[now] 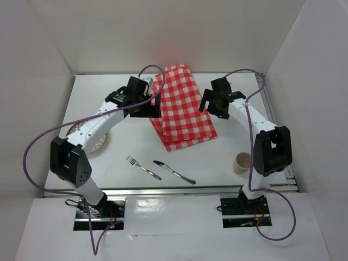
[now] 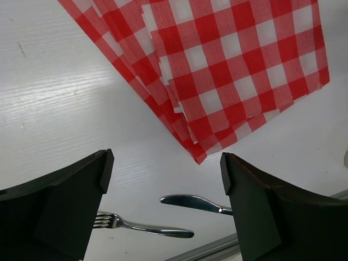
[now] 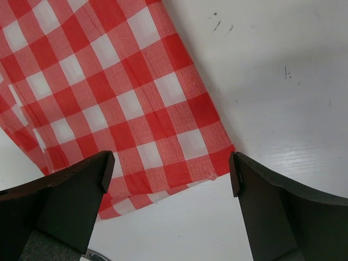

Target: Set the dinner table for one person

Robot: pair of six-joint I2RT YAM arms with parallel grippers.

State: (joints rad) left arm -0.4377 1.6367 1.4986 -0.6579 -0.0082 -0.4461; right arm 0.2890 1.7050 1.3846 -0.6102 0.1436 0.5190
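The white dinner table (image 1: 125,149) carries a folded red-and-white checked cloth (image 1: 182,106) at its middle back. A fork (image 1: 143,167) and a knife (image 1: 174,172) lie side by side near the front rail. My left gripper (image 1: 148,106) hovers open and empty at the cloth's left edge. In its wrist view, between the open jaws (image 2: 166,174), I see the cloth's near corner (image 2: 217,70), the knife (image 2: 196,203) and the fork (image 2: 141,227). My right gripper (image 1: 213,107) hovers open and empty at the cloth's right edge (image 3: 109,92); its jaws (image 3: 169,174) stand wide over the corner.
A patterned plate (image 1: 81,133) lies at the left, partly hidden under my left arm. A paper cup (image 1: 242,162) stands at the front right beside my right arm. A silver rail (image 1: 174,191) runs along the near edge. White walls enclose the table.
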